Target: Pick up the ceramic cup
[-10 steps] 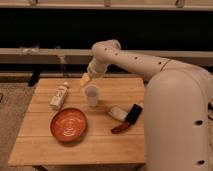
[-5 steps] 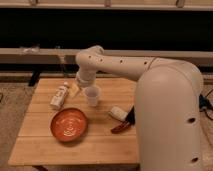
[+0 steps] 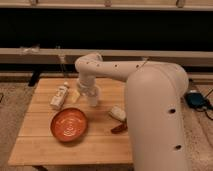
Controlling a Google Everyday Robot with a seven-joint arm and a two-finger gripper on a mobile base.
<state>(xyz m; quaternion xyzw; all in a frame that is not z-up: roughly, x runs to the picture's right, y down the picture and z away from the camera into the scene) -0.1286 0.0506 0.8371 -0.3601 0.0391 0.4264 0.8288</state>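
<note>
The ceramic cup [image 3: 93,99] is a small pale tumbler standing upright near the middle of the wooden table [image 3: 40,147]. My white arm reaches in from the right and bends down over it. My gripper [image 3: 85,90] is right at the cup's rim, on its upper left side, and covers part of it. I cannot tell whether it touches the cup.
A white bottle with a pale cap [image 3: 59,96] lies on its side to the left of the cup. A round orange-red bowl [image 3: 69,125] sits in front of it. A small white object [image 3: 118,113] and a dark red one [image 3: 119,128] lie to the right, close to my arm.
My arm has swung to the left and lowered, bringing the gripper from above and behind the cup down to its rim. The cup, bottle and bowl have not moved.
</note>
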